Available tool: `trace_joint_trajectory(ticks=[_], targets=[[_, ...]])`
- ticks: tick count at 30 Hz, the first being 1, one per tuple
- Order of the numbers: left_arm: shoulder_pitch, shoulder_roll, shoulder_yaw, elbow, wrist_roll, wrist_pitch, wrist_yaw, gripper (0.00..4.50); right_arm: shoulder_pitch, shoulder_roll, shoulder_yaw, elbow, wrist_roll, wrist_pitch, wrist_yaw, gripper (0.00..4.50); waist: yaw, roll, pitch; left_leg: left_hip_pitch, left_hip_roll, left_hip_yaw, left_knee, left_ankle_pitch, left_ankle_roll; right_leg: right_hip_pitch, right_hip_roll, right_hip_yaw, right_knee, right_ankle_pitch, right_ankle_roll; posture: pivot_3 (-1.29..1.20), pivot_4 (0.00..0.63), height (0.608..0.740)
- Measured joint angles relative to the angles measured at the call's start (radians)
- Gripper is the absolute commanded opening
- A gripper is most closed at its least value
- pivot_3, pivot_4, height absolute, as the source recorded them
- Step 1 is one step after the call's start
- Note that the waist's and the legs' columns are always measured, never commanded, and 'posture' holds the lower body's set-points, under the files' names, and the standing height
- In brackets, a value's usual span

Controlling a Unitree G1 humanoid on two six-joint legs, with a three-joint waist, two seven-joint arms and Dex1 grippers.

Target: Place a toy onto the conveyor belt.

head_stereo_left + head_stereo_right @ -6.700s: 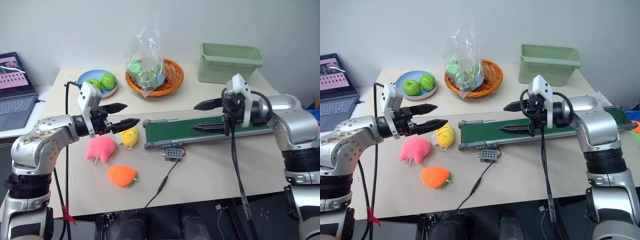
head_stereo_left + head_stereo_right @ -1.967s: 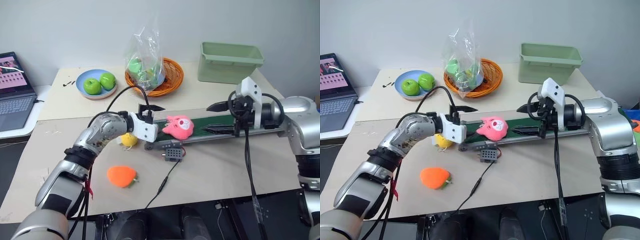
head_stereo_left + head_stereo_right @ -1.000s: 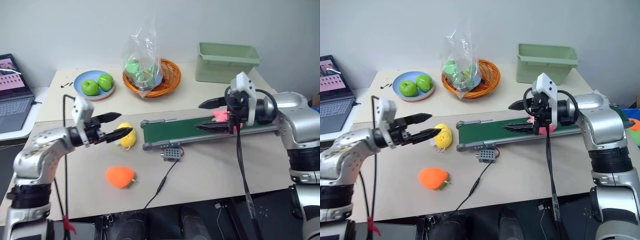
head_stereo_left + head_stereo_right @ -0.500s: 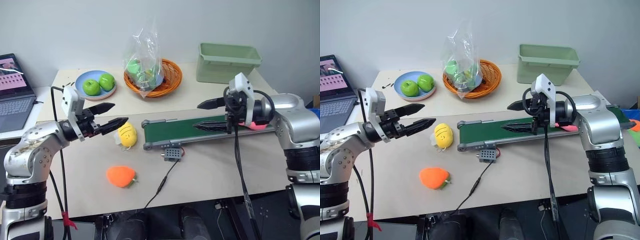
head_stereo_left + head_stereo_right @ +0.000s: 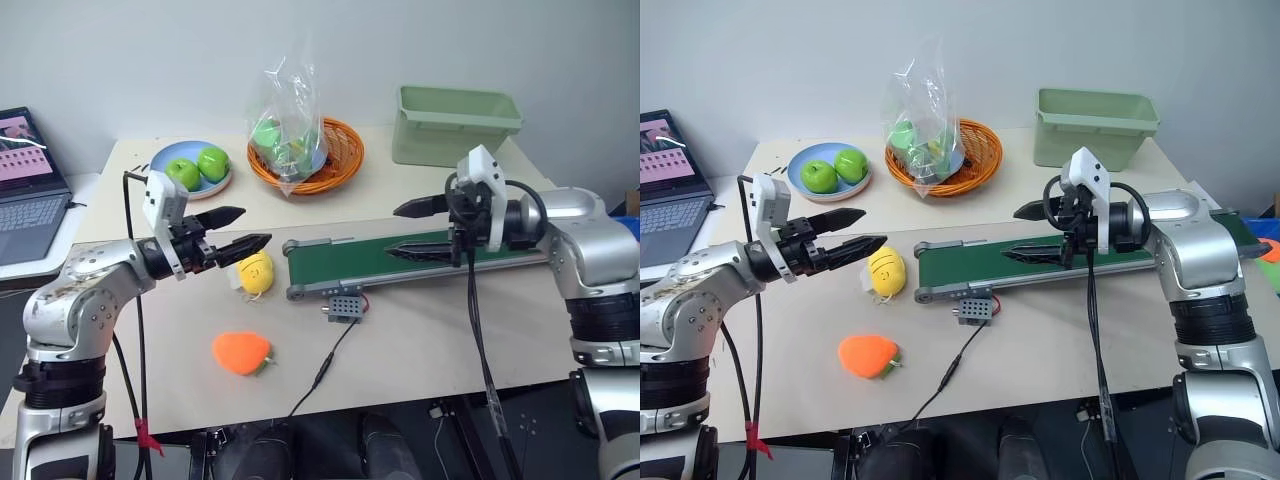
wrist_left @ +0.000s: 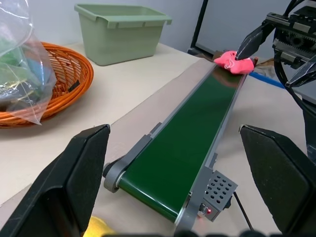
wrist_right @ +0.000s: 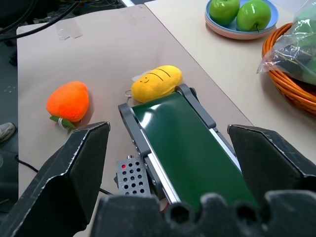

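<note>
The toy (image 6: 234, 62) on the belt (image 6: 190, 143) looks soft and light; pinch its middle. Both grippers' fingers (image 5: 247, 243) (image 5: 412, 209) are spread, empty.

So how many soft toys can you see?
3. The yellow plush sits beside the conveyor belt's near end, the orange plush lies nearer the table's front edge, and the pink toy rides the belt's far end.

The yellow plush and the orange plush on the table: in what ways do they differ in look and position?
The yellow plush is elongated, with a printed smile and stripes; the orange plush is rounder, with no face visible and a small green part at its base. The yellow plush lies against the end of the conveyor belt; the orange plush lies apart from it, nearer the table's front edge. Both rest on the table, outside either gripper.
</note>
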Motion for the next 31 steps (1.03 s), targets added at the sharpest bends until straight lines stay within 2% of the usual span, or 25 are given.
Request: trace_joint_trajectory(ticks=[31], targets=[[-0.041,-0.008,-0.026,0.000,-0.019,0.028,0.017,4.48,0.004,0.009,0.000,0.000,0.000,0.000,-0.019,4.50,0.001,0.000,0.000,0.000,0.000,0.000,0.000,0.000,-0.001,0.000,0.000,0.000,0.000,0.000,0.000,0.00,0.150,0.740]])
